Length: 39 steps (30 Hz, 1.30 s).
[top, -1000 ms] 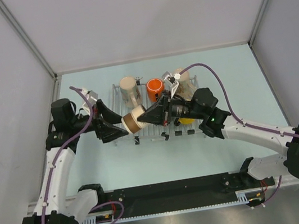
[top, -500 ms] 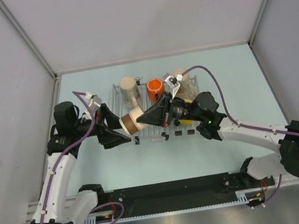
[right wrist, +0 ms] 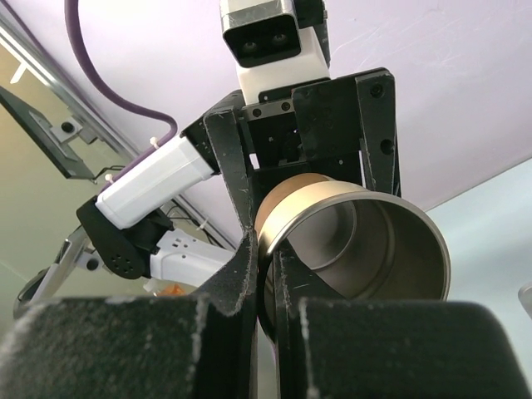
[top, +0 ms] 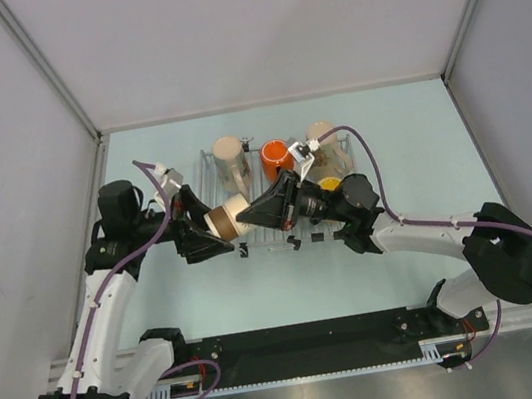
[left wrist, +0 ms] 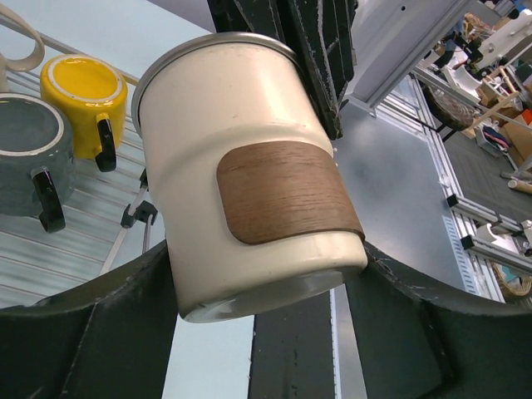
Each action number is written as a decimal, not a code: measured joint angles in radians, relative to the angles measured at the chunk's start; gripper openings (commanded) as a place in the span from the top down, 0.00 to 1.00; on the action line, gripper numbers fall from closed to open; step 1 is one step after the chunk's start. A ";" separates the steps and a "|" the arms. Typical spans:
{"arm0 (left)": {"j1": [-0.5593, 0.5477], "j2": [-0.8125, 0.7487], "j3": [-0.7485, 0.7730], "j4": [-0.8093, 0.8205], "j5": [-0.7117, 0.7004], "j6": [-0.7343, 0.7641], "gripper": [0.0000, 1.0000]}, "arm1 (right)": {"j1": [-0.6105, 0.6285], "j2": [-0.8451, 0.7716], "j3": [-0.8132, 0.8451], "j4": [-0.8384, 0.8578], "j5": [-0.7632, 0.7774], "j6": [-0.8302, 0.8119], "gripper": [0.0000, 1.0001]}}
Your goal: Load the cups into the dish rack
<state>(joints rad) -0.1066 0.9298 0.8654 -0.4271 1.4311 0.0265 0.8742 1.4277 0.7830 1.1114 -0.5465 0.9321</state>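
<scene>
A cream cup (top: 224, 218) with a brown band and a steel inside hangs on its side over the dish rack's (top: 275, 241) front left part. My right gripper (top: 249, 211) is shut on its rim (right wrist: 287, 218), one finger inside and one outside. My left gripper (top: 218, 229) straddles the cup's base (left wrist: 249, 183), and both fingers (left wrist: 125, 332) press its sides. On the rack lie a beige mug (top: 230, 155), an orange mug (top: 277, 157), another beige mug (top: 326, 144) and a yellow mug (top: 330, 186). The left wrist view shows the yellow mug (left wrist: 83, 91) beside a dark grey mug (left wrist: 29, 154).
The rack (left wrist: 75, 249) sits mid-table, with pale blue table surface (top: 290, 287) in front of it. Grey walls close in the left, right and back. The black base rail (top: 300, 348) runs along the near edge.
The cup and both grippers have barely moved. The right arm has stretched further across the rack, and the yellow mug now shows behind it.
</scene>
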 measured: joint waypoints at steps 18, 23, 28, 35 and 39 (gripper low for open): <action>0.005 -0.072 -0.036 0.089 -0.125 -0.110 1.00 | 0.079 0.018 -0.144 0.212 0.234 -0.006 1.00; 0.006 -0.078 -0.058 0.119 -0.177 -0.137 0.92 | 0.085 0.080 -0.164 0.310 0.285 0.023 1.00; 0.014 -0.081 -0.062 0.131 -0.225 -0.168 0.62 | 0.086 0.161 -0.163 0.411 0.327 0.077 1.00; 0.027 -0.077 -0.104 0.123 -0.320 -0.192 1.00 | 0.087 0.257 -0.138 0.421 0.363 0.148 1.00; 0.031 -0.074 -0.118 0.121 -0.334 -0.200 1.00 | 0.088 0.275 -0.138 0.421 0.372 0.169 0.83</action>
<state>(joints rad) -0.0757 0.8555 0.7475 -0.3058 1.0969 -0.1730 0.9619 1.7031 0.6449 1.5326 -0.1749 1.1015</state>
